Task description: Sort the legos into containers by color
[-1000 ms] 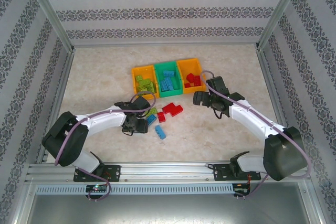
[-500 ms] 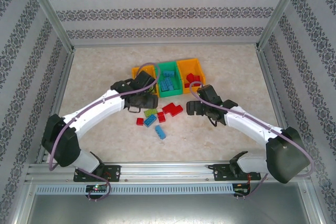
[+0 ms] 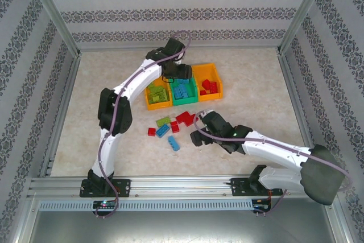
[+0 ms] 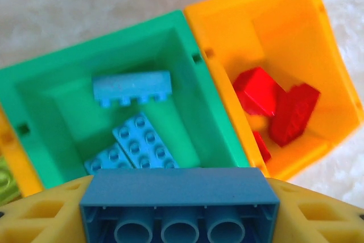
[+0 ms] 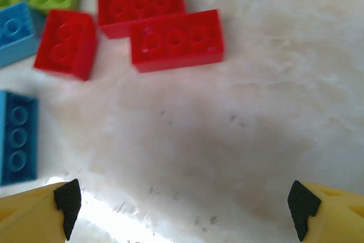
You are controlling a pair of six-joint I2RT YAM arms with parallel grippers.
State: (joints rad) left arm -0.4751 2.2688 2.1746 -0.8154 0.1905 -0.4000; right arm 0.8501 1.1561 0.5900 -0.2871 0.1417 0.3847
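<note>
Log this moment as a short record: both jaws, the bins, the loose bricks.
left jaws: shut on a blue brick, over the green bin
right jaws: open, empty, above loose red bricks
green bin contents: blue bricks
right orange bin: red bricks
left orange bin: lime bricks
table: red, blue, lime bricks loose

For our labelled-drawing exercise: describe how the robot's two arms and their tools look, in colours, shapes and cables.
The left arm and right arm have white links, bulky black joint housings and a lilac cable along each. The right tool has yellow fingers tipped with black pads; the left tool is yellow too.
</note>
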